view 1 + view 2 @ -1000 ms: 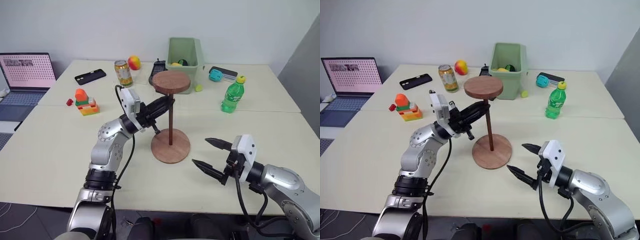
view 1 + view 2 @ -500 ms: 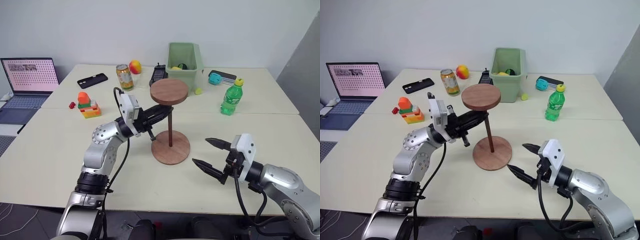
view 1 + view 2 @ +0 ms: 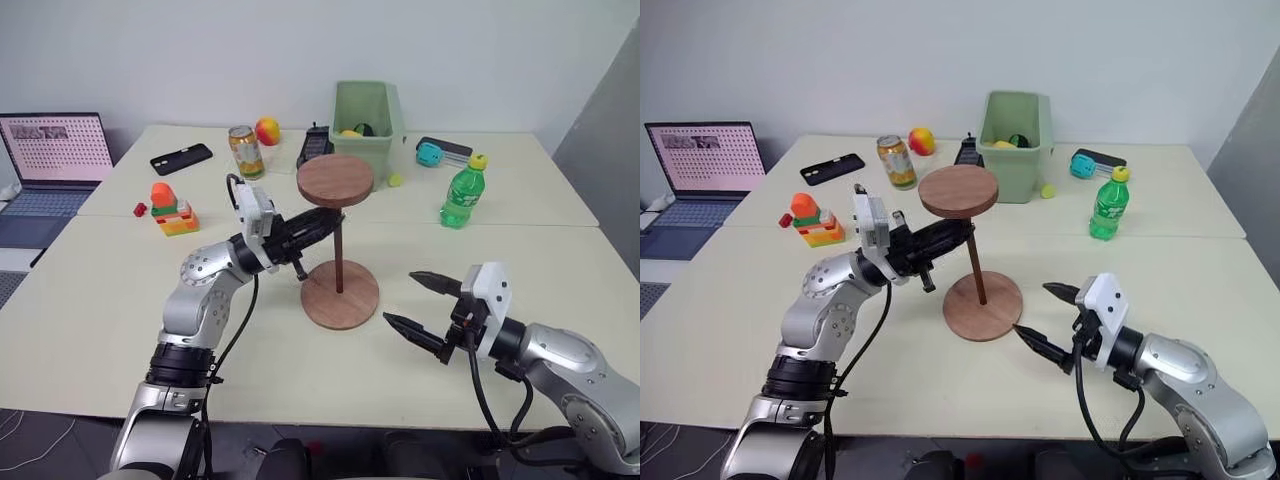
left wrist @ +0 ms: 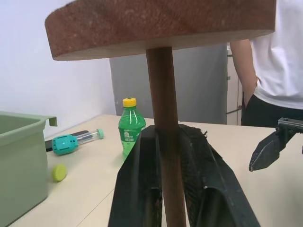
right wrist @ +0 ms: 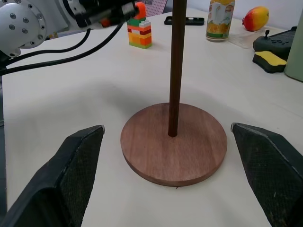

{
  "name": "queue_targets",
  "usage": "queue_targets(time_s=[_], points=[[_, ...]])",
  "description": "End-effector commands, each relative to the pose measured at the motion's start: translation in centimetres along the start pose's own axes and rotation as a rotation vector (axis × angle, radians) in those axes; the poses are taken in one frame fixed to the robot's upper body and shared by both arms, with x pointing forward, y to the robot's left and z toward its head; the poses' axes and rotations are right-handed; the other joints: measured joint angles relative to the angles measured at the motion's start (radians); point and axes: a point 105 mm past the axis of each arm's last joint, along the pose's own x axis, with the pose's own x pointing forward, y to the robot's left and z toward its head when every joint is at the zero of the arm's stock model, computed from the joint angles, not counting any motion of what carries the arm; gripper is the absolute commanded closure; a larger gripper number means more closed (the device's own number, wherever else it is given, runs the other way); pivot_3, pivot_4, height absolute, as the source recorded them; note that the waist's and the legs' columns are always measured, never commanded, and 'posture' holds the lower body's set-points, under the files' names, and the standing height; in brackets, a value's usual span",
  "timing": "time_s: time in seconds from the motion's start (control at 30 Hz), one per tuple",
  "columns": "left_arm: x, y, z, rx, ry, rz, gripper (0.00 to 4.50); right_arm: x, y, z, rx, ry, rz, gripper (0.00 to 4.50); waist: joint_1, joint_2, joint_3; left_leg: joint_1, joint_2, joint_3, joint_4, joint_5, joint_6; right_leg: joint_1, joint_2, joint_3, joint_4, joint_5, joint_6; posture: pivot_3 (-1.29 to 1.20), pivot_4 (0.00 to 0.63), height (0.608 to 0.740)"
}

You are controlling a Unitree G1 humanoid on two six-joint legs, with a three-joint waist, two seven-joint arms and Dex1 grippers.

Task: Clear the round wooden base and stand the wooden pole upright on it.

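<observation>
The thin dark-brown wooden pole stands straight up mid-frame on the flat round reddish-brown wooden base. The left pincer grips it from the left. The right pincer waits wide open, lower right.

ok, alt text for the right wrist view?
A dark wooden pole stands upright in the centre of a round wooden base on a pale table, framed by the right hand's two open black fingers. Behind are a toy block stack, a can and part of the left arm.
</observation>
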Motion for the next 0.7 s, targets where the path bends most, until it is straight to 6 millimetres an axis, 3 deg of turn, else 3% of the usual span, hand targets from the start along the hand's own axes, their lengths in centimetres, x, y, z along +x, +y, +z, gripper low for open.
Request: queue_targets(time_s=[0.03,0.1,0.23,0.37,0.5,0.6,0.7], points=[[-0.1,0.1,0.2,-0.015,0.036,-0.006,2.82,0.2,0.1,0.6,-0.019,-0.028,0.022,0.00,0.001,-0.006,0.011,-0.004,0.000,0.000,0.000,0.000,0.000,-0.004,0.000,0.000,0.001,0.001,-0.001,0.00,0.150,0.740],[-0.1,0.0,0.8,-0.011,0.038,-0.018,2.40,0.2,0.1,0.6,-0.019,-0.029,0.025,0.00,0.004,-0.010,0.014,-0.020,0.002,-0.002,0.002,0.001,-0.001,-0.021,0.000,-0.002,0.006,0.003,-0.005,0.00,0.150,0.740],[-0.4,-0.4,2.0,0.007,0.065,-0.057,1.67,0.3,0.0,0.4,-0.019,-0.028,0.036,0.00,0.006,-0.010,0.014,-0.036,0.003,-0.003,0.003,0.004,-0.006,-0.034,-0.002,-0.003,0.005,0.003,-0.006,0.00,0.150,0.740],[-1.0,-1.2,2.5,0.013,0.109,-0.111,0.94,0.4,-0.1,0.2,-0.022,-0.028,0.044,0.00,0.006,-0.010,0.016,-0.036,0.001,-0.001,0.003,0.002,-0.003,-0.035,-0.007,-0.002,0.005,0.003,-0.005,0.00,0.150,0.740],[-3.1,-2.1,4.1,0.030,0.230,-0.239,0.16,0.3,-0.7,0.2,-0.038,-0.016,0.070,0.00,0.004,-0.009,0.020,-0.035,0.001,-0.001,0.004,0.002,-0.001,-0.034,-0.007,-0.002,0.006,0.003,-0.005,0.00,0.150,0.740],[-5.1,-1.8,5.0,0.060,0.348,-0.275,0.06,0.1,-1.2,0.3,-0.054,-0.004,0.087,0.00,0.002,-0.008,0.022,-0.034,0.001,-0.001,0.003,0.002,-0.001,-0.034,-0.004,-0.003,0.006,0.003,-0.005,0.00,0.150,0.740],[-8.1,1.0,5.5,0.166,0.537,-0.130,0.06,-0.6,-2.2,0.4,-0.076,0.021,0.113,0.00,0.001,-0.007,0.026,-0.034,0.001,-0.001,0.003,0.002,-0.001,-0.035,-0.004,-0.004,0.006,0.003,-0.005,0.00,0.150,0.740]])
